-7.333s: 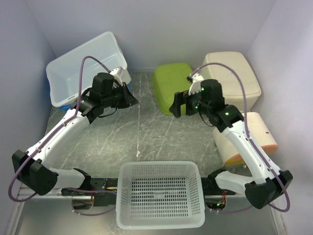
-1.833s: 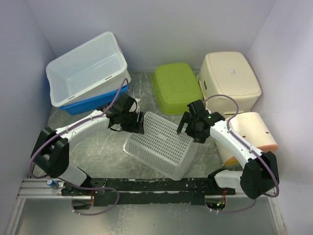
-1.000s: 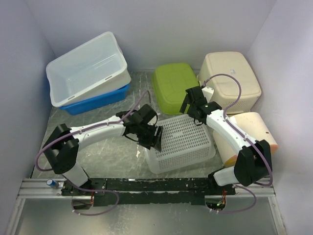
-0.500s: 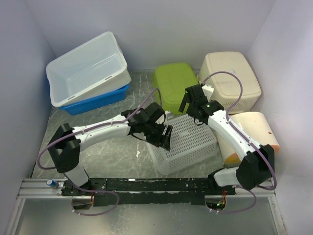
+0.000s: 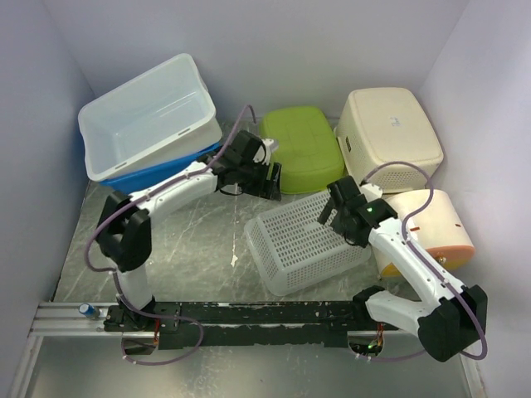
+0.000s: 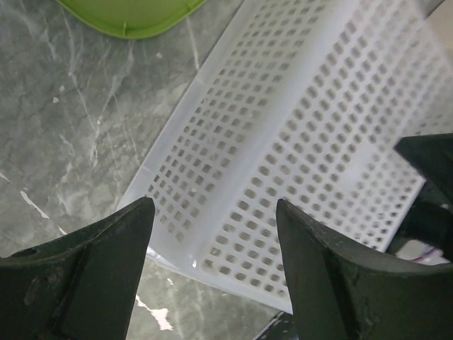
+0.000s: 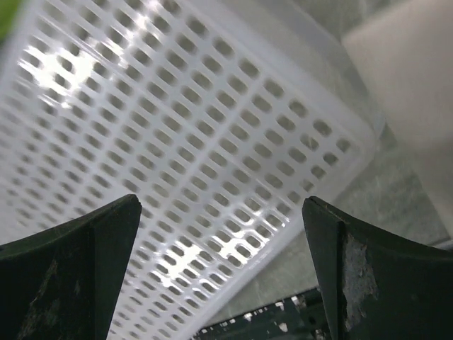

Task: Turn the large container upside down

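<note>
The large container, a white perforated basket (image 5: 303, 245), lies on the table with its base facing up, right of centre. My left gripper (image 5: 270, 178) hovers open past the basket's far left corner, beside the green tub, holding nothing. In the left wrist view the basket (image 6: 304, 127) lies below the open left gripper (image 6: 212, 205), clear of both fingers. Over the basket's far right corner my right gripper (image 5: 333, 214) stands open. The right wrist view shows that right gripper (image 7: 221, 205) wide above the basket's base (image 7: 177, 127), not touching it.
A white tub (image 5: 149, 112) sits nested in a blue one (image 5: 162, 170) at the back left. An overturned green tub (image 5: 299, 149) and a cream bin (image 5: 390, 133) stand at the back. A cream-and-orange bin (image 5: 427, 228) lies at the right. A black rail (image 5: 249, 313) runs along the near edge.
The basket has dropped onto its rim, base up. My left gripper has pulled away to the far left, opening wider. My right gripper has swung back over the basket's right corner.
</note>
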Controlling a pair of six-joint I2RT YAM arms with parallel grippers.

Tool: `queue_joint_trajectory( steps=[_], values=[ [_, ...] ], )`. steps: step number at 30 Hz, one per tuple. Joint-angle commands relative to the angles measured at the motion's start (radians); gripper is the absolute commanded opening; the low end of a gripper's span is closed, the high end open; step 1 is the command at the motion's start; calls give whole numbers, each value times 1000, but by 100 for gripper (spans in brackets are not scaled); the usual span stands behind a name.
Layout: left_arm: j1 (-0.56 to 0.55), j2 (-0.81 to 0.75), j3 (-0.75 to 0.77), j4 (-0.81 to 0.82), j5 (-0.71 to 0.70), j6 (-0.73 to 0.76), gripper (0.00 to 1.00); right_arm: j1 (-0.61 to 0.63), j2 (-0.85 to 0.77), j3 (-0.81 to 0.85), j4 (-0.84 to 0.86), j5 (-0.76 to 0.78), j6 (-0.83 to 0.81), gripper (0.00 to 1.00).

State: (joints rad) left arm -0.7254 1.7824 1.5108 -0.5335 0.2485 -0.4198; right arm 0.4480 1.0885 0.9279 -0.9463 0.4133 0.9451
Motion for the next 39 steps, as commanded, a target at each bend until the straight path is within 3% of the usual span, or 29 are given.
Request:
queue_joint_trajectory(
  steps=[1, 7, 17, 21, 27, 33, 39],
  values=[
    [-13, 67, 25, 17, -5, 139, 80, 1, -47, -73, -38, -75, 111, 100],
    [-15, 99, -31, -24, 209, 210, 78, 0, -73, -126, -14, -103, 158, 100],
    [-62, -146, -363, 93, 400, 110, 78, 0, -20, -126, 76, -180, 97, 100],
    [-141, -212, -424, 75, 353, 79, 78, 0, -24, -127, 103, -186, 76, 100],
    [-214, -230, -492, 210, 394, -54, 78, 0, 25, -91, 198, -247, 0, 100],
    [-252, -203, -463, 267, 338, -102, 78, 0, 25, -26, 126, -124, 13, 100],
    [-241, -274, -326, 66, 172, -56, 81, 0, -16, 80, 65, -13, -54, 100]
  ],
)
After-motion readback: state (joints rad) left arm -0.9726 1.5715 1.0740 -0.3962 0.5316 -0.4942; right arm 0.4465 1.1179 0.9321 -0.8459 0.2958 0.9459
